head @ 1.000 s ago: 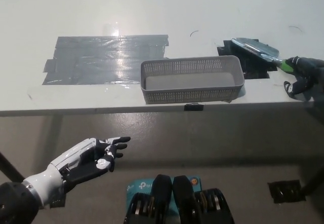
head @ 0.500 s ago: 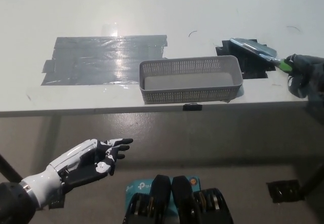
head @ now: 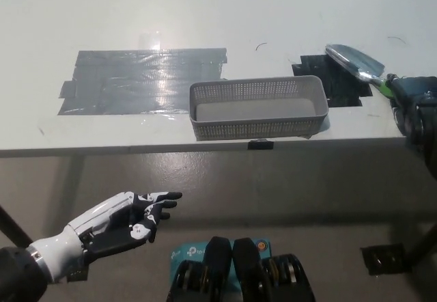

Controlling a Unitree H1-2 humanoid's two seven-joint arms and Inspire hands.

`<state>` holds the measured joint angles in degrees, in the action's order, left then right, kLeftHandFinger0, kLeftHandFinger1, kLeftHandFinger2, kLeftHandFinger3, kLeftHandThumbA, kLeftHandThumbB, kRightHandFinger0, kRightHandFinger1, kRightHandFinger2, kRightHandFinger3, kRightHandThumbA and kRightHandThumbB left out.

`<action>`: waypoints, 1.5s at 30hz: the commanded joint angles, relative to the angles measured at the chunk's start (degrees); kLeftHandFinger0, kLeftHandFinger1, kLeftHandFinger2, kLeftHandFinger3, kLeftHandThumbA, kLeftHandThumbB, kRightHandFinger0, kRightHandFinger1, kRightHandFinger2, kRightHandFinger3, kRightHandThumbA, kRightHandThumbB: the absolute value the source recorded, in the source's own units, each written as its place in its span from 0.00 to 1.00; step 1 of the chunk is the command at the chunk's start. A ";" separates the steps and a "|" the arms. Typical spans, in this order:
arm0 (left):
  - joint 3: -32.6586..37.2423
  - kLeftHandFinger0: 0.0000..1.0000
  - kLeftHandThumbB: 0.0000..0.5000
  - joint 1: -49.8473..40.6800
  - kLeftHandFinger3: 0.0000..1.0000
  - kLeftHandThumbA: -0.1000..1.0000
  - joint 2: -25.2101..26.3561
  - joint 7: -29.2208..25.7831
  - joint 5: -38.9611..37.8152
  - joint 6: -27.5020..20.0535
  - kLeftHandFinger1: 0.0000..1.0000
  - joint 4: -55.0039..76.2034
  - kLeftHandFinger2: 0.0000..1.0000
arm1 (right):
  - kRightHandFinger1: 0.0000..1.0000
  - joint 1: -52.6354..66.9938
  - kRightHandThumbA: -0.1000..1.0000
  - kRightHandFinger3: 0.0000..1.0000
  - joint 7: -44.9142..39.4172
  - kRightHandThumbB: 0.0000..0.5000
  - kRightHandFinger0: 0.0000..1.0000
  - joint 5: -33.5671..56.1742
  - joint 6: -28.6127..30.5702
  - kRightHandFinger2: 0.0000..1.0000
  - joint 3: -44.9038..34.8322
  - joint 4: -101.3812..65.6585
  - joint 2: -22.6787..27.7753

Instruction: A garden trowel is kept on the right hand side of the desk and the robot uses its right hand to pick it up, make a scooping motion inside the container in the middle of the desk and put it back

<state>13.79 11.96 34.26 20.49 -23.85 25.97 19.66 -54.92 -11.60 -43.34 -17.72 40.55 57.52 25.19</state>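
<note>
Idle left hand [head: 119, 220] below the container [head: 254, 128], fingers [head: 161, 199] spread. Right of container: right hand [head: 415, 104], fingers clamped on trowel [head: 355, 61] handle, blade past its far-right corner. Risk: blade clips the wall, shoving container off the counter [head: 205, 15] edge.

Container [head: 252, 128] on desk [head: 205, 8], near front edge; trowel [head: 355, 61] behind-right; tape patch [head: 136, 80] left.
</note>
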 commanded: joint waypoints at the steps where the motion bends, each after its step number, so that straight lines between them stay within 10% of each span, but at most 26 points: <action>1: -1.38 1.00 0.48 1.10 1.00 1.00 0.53 1.79 1.31 0.61 1.00 1.80 1.00 | 0.41 7.99 0.37 1.00 2.29 0.00 0.06 -0.24 -1.94 0.31 -0.94 2.16 0.51; 5: -1.53 1.00 0.44 0.75 1.00 1.00 0.55 1.95 1.78 0.95 1.00 2.18 1.00 | 0.32 11.02 0.14 0.81 10.02 0.00 0.00 0.66 -0.23 0.25 -4.57 -0.16 -0.12; 8: -1.67 1.00 0.42 0.52 1.00 1.00 0.17 2.24 2.03 0.71 1.00 2.12 1.00 | 0.24 13.13 0.01 0.47 15.45 0.00 0.00 2.36 3.09 0.24 -8.07 0.17 -1.44; 12: -1.41 1.00 0.44 1.09 1.00 1.00 0.23 3.19 2.78 0.17 1.00 1.32 1.00 | 0.24 13.93 0.09 0.20 20.52 0.00 0.00 3.35 6.09 0.38 -11.44 2.50 -3.21; 16: -1.49 1.00 0.43 1.08 1.00 1.00 0.23 3.63 3.40 -0.08 1.00 1.35 1.00 | 0.25 14.92 0.05 0.57 24.88 0.00 0.00 3.30 8.72 0.47 -13.45 3.10 -4.10; 19: -1.43 1.00 0.45 0.79 1.00 1.00 0.23 3.69 3.99 0.42 1.00 1.75 1.00 | 0.24 15.33 0.00 0.47 28.77 0.00 0.00 4.19 10.96 0.46 -15.59 4.88 -4.98; 21: -1.44 1.00 0.45 0.74 1.00 1.00 0.34 3.88 4.17 0.51 1.00 1.70 1.00 | 0.22 15.46 0.00 0.59 30.36 0.00 0.00 4.52 12.67 0.45 -16.45 5.67 -5.21; 24: -1.48 1.00 0.44 0.97 1.00 1.00 0.25 4.27 4.28 0.64 1.00 1.48 1.00 | 0.20 15.05 0.00 0.18 32.44 0.00 0.00 4.22 14.15 0.46 -16.89 6.59 -4.75; 27: -1.74 1.00 0.47 0.89 1.00 1.00 0.38 4.64 4.30 0.70 1.00 1.29 1.00 | 0.17 13.94 0.00 0.60 32.89 0.07 0.00 4.64 15.39 0.44 -17.37 5.86 -3.97; 31: -1.70 1.00 0.50 0.92 1.00 1.00 0.40 5.12 4.76 0.84 1.00 1.07 1.00 | 0.07 11.73 0.00 0.60 31.85 0.05 0.00 5.01 16.39 0.34 -17.80 5.20 -2.56; 32: -1.61 1.00 0.49 0.90 1.00 1.00 0.53 5.26 4.93 0.83 1.00 1.15 1.00 | 0.02 11.25 0.00 0.40 31.94 0.00 0.00 4.81 17.09 0.31 -17.63 5.05 -2.18; 33: -1.57 1.00 0.51 0.97 1.00 1.00 0.54 5.44 5.03 0.71 1.00 0.94 1.00 | 0.09 10.84 0.00 0.60 32.04 0.09 0.00 4.39 17.27 0.38 -17.36 4.46 -1.79; 35: -1.48 1.00 0.50 1.03 1.00 1.00 0.74 5.98 5.13 0.77 1.00 0.79 1.00 | 0.10 10.08 0.00 0.24 32.07 0.08 0.00 2.20 18.18 0.44 -15.56 2.17 -0.14; 37: -1.37 1.00 0.51 1.25 1.00 1.00 0.85 6.15 5.43 0.94 1.00 0.72 1.00 | 0.31 9.65 0.00 0.30 31.85 0.01 0.00 1.19 18.86 0.70 -14.40 -0.08 1.40; 39: -1.62 1.00 0.51 1.26 1.00 1.00 0.78 6.52 5.37 0.66 1.00 0.22 1.00 | 0.28 8.15 0.00 0.44 31.54 0.00 0.00 -1.78 20.07 0.64 -12.24 -5.21 5.17; 42: -1.44 1.00 0.52 1.47 1.00 1.00 1.38 6.69 5.65 0.96 1.00 0.26 1.00 | 0.06 6.91 0.00 0.31 31.04 0.00 0.00 -0.94 24.67 0.41 -12.05 -9.46 9.29; 43: -1.48 1.00 0.46 1.48 1.00 1.00 1.43 6.93 5.85 0.96 1.00 0.09 1.00 | 0.03 5.99 0.00 0.41 31.13 0.01 0.00 -1.46 25.58 0.36 -12.05 -11.15 11.11; 45: -1.65 1.00 0.45 1.38 1.00 1.00 1.37 7.10 6.04 0.84 1.00 -0.02 1.00 | 0.00 5.50 0.00 0.14 30.55 0.00 0.00 -1.59 26.35 0.29 -12.47 -13.39 12.76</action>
<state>12.93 12.20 34.20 26.12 -18.69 26.09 19.40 -45.33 20.66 -43.19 3.68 28.56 49.15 32.49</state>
